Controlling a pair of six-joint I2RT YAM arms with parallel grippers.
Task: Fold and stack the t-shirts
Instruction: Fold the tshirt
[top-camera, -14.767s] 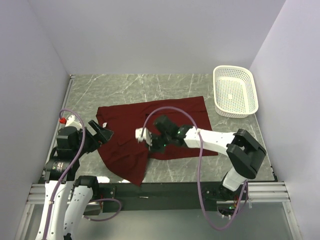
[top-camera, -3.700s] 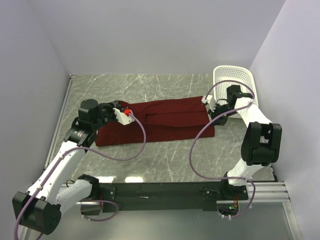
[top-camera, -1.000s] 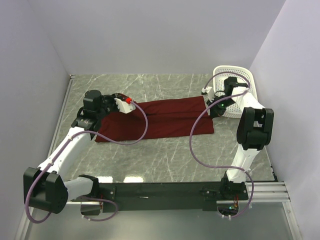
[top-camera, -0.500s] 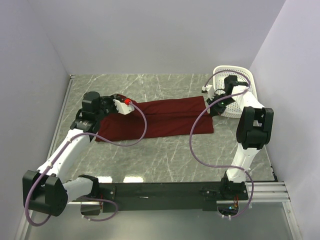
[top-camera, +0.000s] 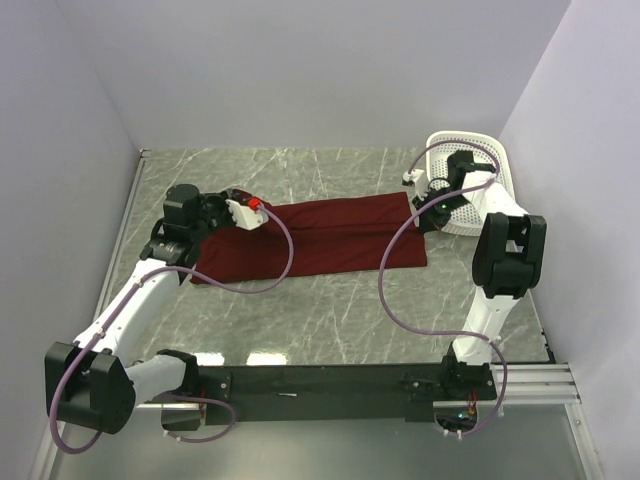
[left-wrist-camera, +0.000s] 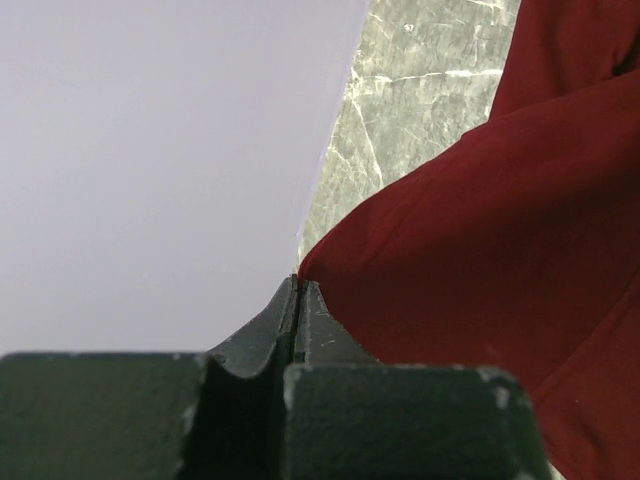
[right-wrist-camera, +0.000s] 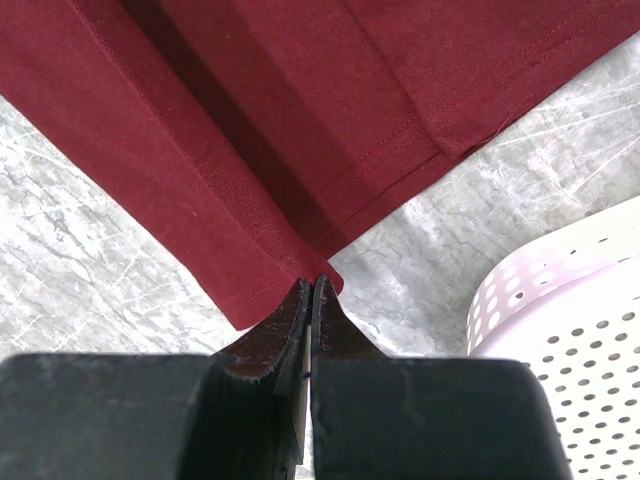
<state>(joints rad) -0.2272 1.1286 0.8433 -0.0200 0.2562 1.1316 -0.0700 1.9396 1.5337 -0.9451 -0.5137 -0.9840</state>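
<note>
Where right fingers (right-wrist-camera: 305, 300) pinch the t-shirt (right-wrist-camera: 300, 120) corner, basket (right-wrist-camera: 560, 330) stands near.

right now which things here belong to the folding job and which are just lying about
Job: t-shirt; left gripper and right gripper, each shut on its edge.
Lying about: basket, beside the right gripper.

On grey marbled table (top-camera: 330, 310), mid-depth: maroon cotton t-shirt (top-camera: 330, 235), folded band running left to right. Past its right end, far-right corner: white perforated plastic basket (top-camera: 497, 165). Left gripper (left-wrist-camera: 298, 290) on band's left edge; right gripper (right-wrist-camera: 312, 285) on right corner, just beside basket.
</note>
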